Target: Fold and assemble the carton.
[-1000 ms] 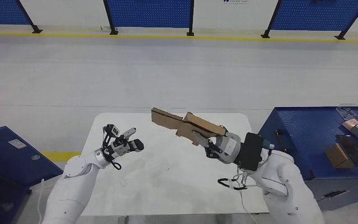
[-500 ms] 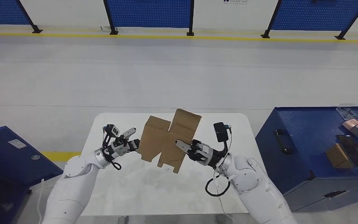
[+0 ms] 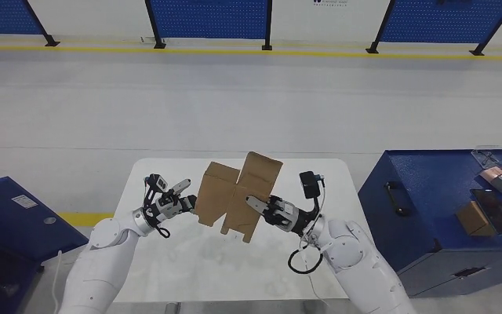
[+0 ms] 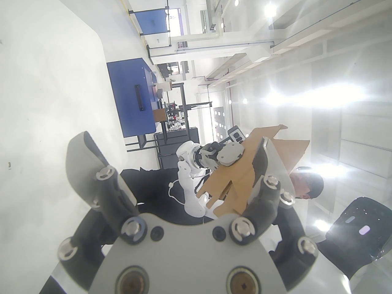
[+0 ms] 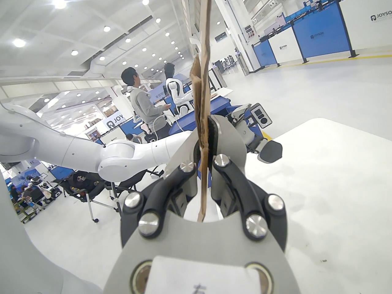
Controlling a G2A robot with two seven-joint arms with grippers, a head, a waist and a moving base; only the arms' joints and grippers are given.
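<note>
A flat brown carton [image 3: 235, 192] is held up above the middle of the white table [image 3: 235, 259], its broad face turned toward the camera overhead. My right gripper [image 3: 256, 206] is shut on the carton's right part; in the right wrist view the carton [image 5: 202, 93] stands edge-on between the clamped fingers [image 5: 228, 142]. My left gripper [image 3: 186, 201] hovers open just left of the carton's left edge, not touching it. In the left wrist view the carton [image 4: 245, 169] and the right gripper [image 4: 229, 154] lie beyond its spread fingers [image 4: 92, 160].
A blue cabinet [image 3: 423, 204] stands right of the table and another blue box [image 3: 23, 220] at the left. Bare table surface lies under and in front of the carton. Blue barrier panels [image 3: 212, 16] line the far floor.
Over the last second the right arm swung the carton from a higher, tilted pose slightly further right to an upright-facing pose at the middle. The left gripper stayed put.
</note>
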